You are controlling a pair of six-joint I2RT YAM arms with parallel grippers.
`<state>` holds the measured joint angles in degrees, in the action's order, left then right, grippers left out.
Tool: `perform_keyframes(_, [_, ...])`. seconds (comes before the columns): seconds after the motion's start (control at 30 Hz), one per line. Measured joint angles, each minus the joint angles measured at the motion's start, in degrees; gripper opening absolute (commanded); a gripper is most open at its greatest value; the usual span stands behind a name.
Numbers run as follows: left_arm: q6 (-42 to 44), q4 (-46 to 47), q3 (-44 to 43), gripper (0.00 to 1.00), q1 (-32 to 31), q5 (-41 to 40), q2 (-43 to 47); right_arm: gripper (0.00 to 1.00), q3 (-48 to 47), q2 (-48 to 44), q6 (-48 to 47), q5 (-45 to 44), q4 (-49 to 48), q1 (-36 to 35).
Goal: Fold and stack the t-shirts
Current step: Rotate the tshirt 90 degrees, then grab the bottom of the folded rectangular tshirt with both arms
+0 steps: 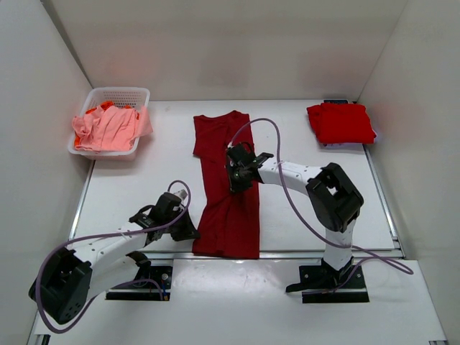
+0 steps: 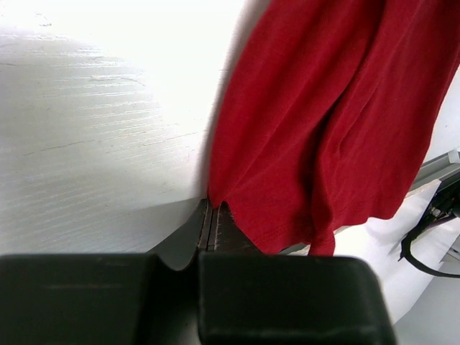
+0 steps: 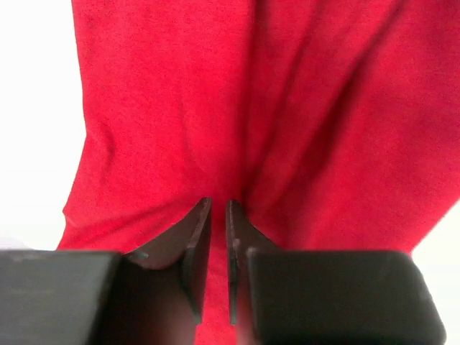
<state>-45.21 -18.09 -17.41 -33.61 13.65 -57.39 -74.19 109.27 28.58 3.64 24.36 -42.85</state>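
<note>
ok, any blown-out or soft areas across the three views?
Top external: even light, sharp, soft shadows only. Left wrist: table blown to white upper left, left end effector blurred up close. Right wrist: white clipping either side of the maroon t-shirt, fingers soft.

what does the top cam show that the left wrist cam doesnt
Only the top view: the white basket of salmon-pink shirts, the folded red shirt at the far right, and the right hand over the maroon t-shirt. Only the left wrist view: close up, the left hand shut, its fingertips right at that shirt's hem edge. Both: the maroon t-shirt lying on the white table.
</note>
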Motion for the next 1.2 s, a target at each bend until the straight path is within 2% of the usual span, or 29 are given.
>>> perform_keyframes(0.07, [-0.2, 0.0, 0.2, 0.00, 0.0, 0.0, 0.3, 0.18, 0.1, -1.6, -0.4, -0.9, 0.7, 0.2])
perform_keyframes(0.13, [-0.3, -0.5, 0.3, 0.00, 0.0, 0.0, 0.8, 0.27, 1.1, -4.5, -0.4, -1.4, 0.9, 0.6])
perform_keyframes(0.2, [-0.7, -1.4, 0.3, 0.00, -0.4, 0.0, 1.4, 0.32, 2.9, -8.5, -0.3, -1.6, 1.6, 1.2])
perform_keyframes(0.33, [-1.7, -3.3, 0.9, 0.00, -2.2, -0.4, 3.7, 0.42, 10.9, -18.0, 0.7, -1.2, 2.2, 3.2])
perform_keyframes(0.53, [-2.9, -4.3, 1.8, 0.00, -2.7, -0.3, 5.6, 0.44, 29.5, -28.0, 4.9, 0.7, 4.9, 1.8])
perform_keyframes(0.6, [-3.2, -4.0, 1.8, 0.00, -3.1, -0.2, 5.1, 0.47, 34.6, -30.8, 7.0, 2.6, 5.7, 0.0])
perform_keyframes(0.83, [-4.0, -2.6, 1.6, 0.00, -4.0, 0.5, 3.6, 0.50, 42.9, -39.3, 14.1, 9.2, 1.5, -4.1])
perform_keyframes(0.9, [-4.0, -2.6, 1.6, 0.00, -4.0, 0.5, 3.6, 0.46, 43.7, -39.5, 15.7, 10.9, -0.5, -4.9])
perform_keyframes(0.93, [-4.0, -2.6, 1.6, 0.00, -4.0, 0.5, 3.6, 0.33, 43.9, -39.3, 16.3, 11.4, -1.4, -5.3])
perform_keyframes(1.0, [-4.2, -2.6, 1.6, 0.00, -4.0, 0.5, 3.6, 0.17, 43.9, -38.4, 17.0, 12.3, -2.6, -6.3])
perform_keyframes(1.03, [-4.2, -2.7, 1.5, 0.00, -4.0, 0.5, 3.7, 0.05, 43.8, -37.8, 17.3, 12.7, -3.0, -6.7])
perform_keyframes(1.07, [-4.2, -2.9, 1.5, 0.00, -4.0, 0.4, 3.8, 0.00, 43.8, -37.2, 17.6, 13.2, -3.4, -7.0])
perform_keyframes(1.2, [-4.0, -4.9, 1.5, 0.00, -3.0, 0.4, 5.2, 0.00, 43.1, -36.2, 17.8, 14.8, -3.2, -7.3])
